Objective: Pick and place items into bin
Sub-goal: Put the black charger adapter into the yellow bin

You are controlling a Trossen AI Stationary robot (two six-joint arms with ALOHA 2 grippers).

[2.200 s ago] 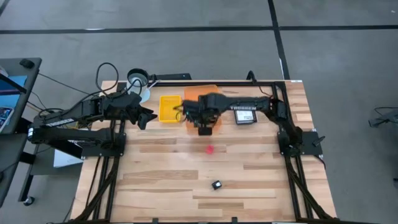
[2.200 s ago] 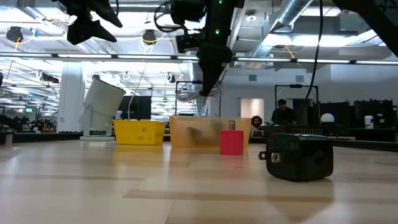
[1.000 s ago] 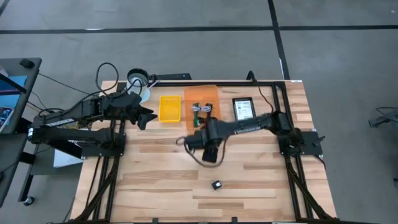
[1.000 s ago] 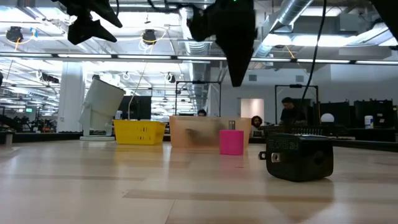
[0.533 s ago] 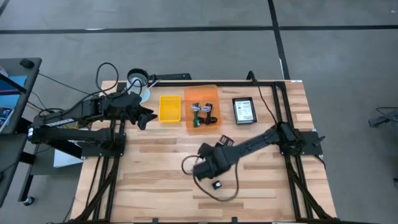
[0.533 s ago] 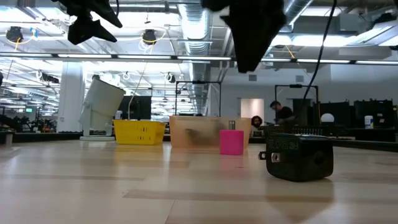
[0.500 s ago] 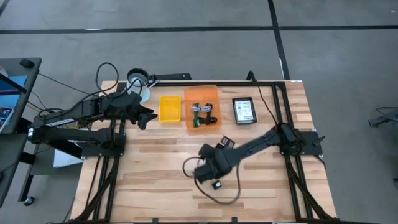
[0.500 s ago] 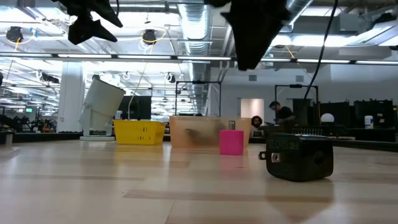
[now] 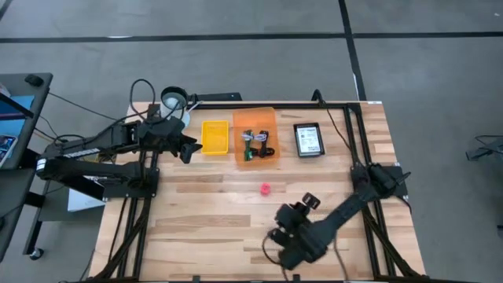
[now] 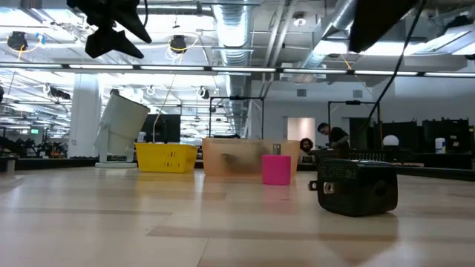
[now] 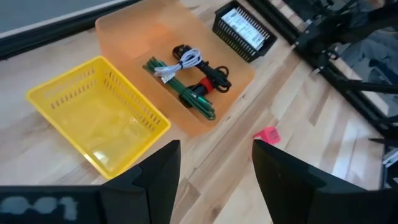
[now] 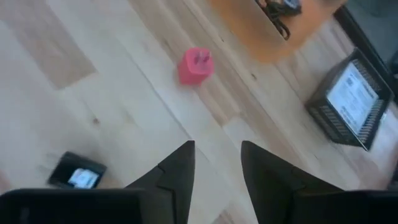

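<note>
The right hand hangs empty above the worktop's near edge, fingers parted a little, the small black block lying just beside it. Farther back sits a pink piece, apart. Beyond, cables lie in the orange bin, between a yellow basket and a black tray. The left hand hovers half open, empty, beside the yellow basket.

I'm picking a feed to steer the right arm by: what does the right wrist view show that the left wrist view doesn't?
Only the right wrist view shows the small black block lying on the table.

Only the left wrist view shows the yellow basket and the cables clearly inside the orange bin.

Both show the pink piece on bare wood, the orange bin and the black basket with the white card.
</note>
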